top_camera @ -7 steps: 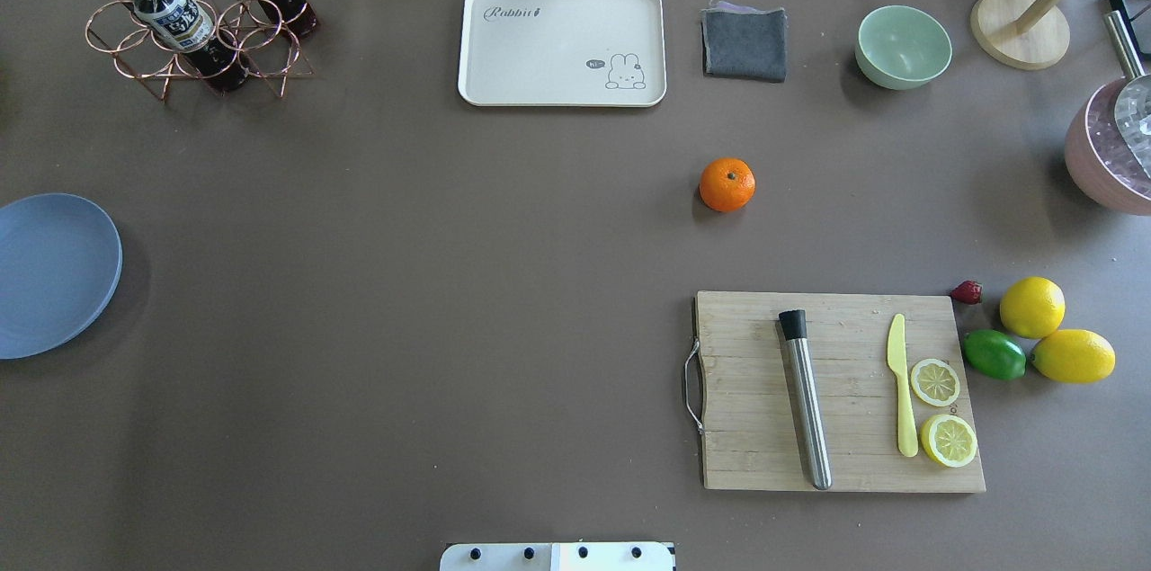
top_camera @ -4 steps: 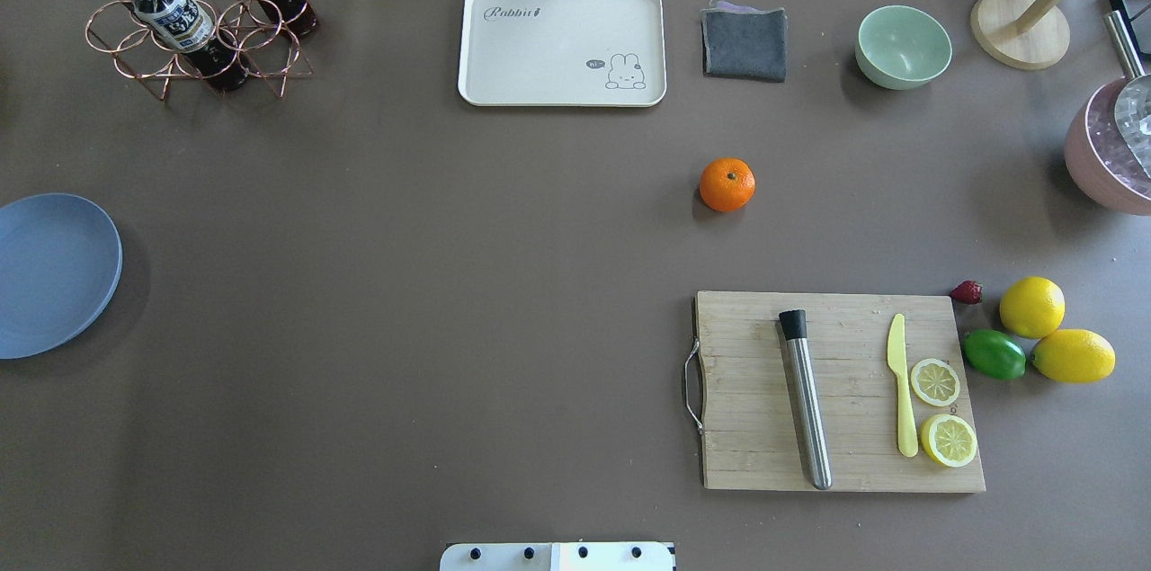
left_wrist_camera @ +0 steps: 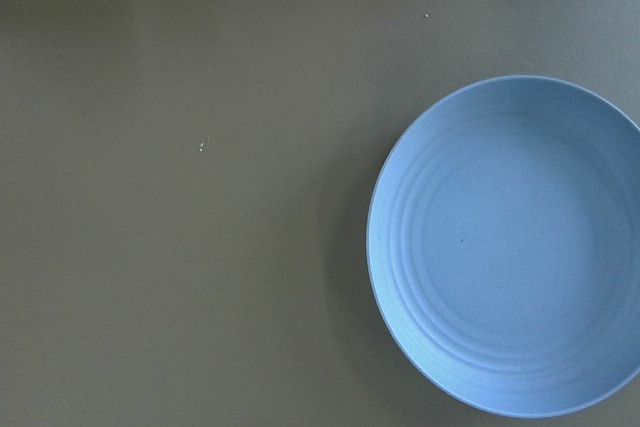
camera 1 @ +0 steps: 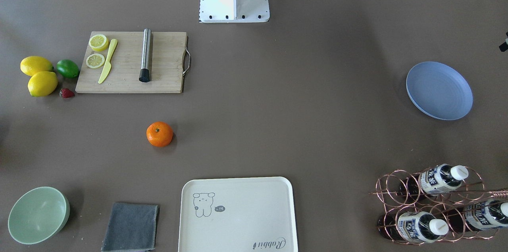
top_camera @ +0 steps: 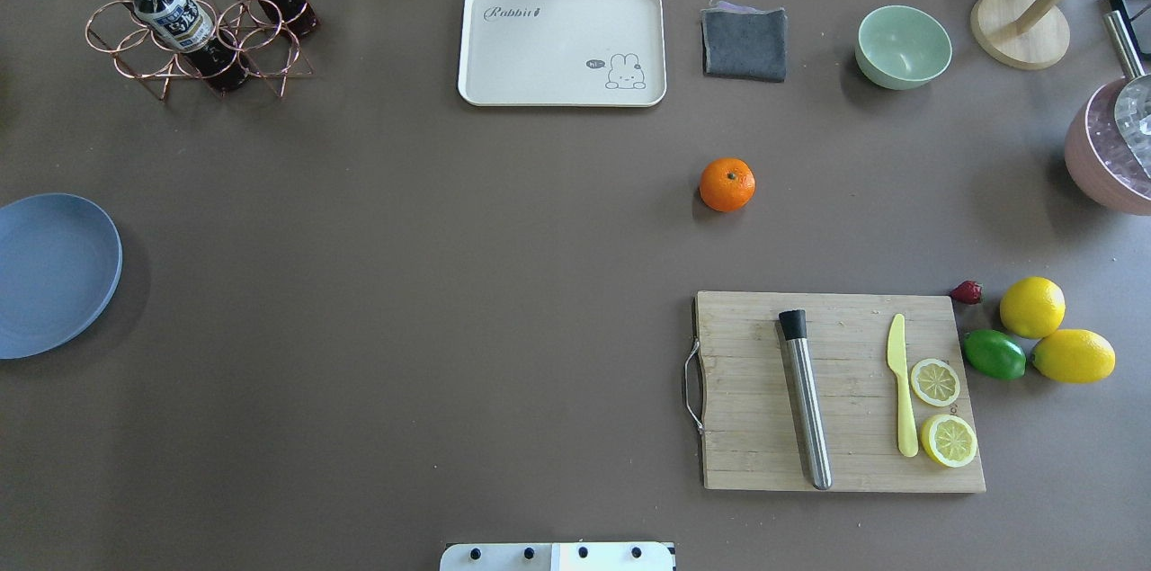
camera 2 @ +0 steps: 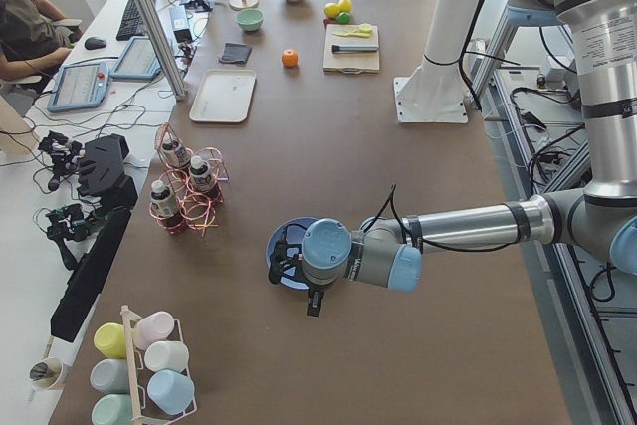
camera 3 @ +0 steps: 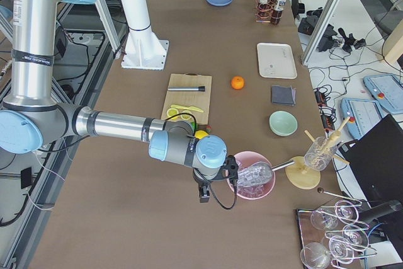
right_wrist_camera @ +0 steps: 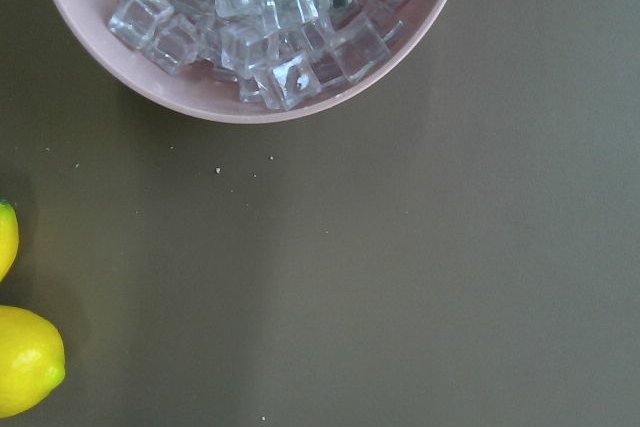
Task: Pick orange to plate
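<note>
The orange (top_camera: 727, 184) sits alone on the brown table, right of centre and between the cream tray and the cutting board; it also shows in the front view (camera 1: 159, 134). The periwinkle plate (top_camera: 54, 274) lies empty at the table's far left edge. The left gripper (camera 2: 286, 261) hangs over the plate, whose face (left_wrist_camera: 510, 247) fills the right of the left wrist view. Far from the orange, the right gripper (camera 3: 232, 174) hovers by the pink ice bowl (camera 3: 252, 177). Both grippers show only in side views, so I cannot tell whether they are open or shut.
A cutting board (top_camera: 836, 391) holds a steel muddler, a yellow knife and lemon slices. Two lemons (top_camera: 1032, 307) and a lime (top_camera: 994, 354) lie to its right. Along the far edge stand a bottle rack (top_camera: 193, 22), cream tray (top_camera: 562, 45), grey cloth (top_camera: 745, 43) and green bowl (top_camera: 903, 47).
</note>
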Tool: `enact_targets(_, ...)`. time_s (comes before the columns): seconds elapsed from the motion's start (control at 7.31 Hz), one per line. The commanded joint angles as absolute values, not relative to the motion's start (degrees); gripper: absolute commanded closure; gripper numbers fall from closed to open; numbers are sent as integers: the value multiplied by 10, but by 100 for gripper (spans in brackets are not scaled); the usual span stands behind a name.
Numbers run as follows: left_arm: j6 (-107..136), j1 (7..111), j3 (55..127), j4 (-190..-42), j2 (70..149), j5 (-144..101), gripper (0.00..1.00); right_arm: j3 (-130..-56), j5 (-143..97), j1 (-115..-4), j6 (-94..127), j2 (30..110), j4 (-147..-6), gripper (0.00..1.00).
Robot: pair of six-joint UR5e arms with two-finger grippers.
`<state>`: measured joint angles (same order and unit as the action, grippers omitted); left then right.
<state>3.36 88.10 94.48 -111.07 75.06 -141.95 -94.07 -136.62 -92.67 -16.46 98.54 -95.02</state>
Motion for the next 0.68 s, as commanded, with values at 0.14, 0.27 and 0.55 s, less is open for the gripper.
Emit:
enact_targets(0.14,32,873,947,-1111,753,-1375,2,-939,-1355,-925,-165,988,-950,0)
enact_targets(0.27,32,868,947,-1111,756,-1374,2,-939,-1359,-925,-164,990,-951,0)
enact_targets(0.55,33,865,948,-1112,756,-1375,2,-940,-1361,-925,-164,989,-950,0)
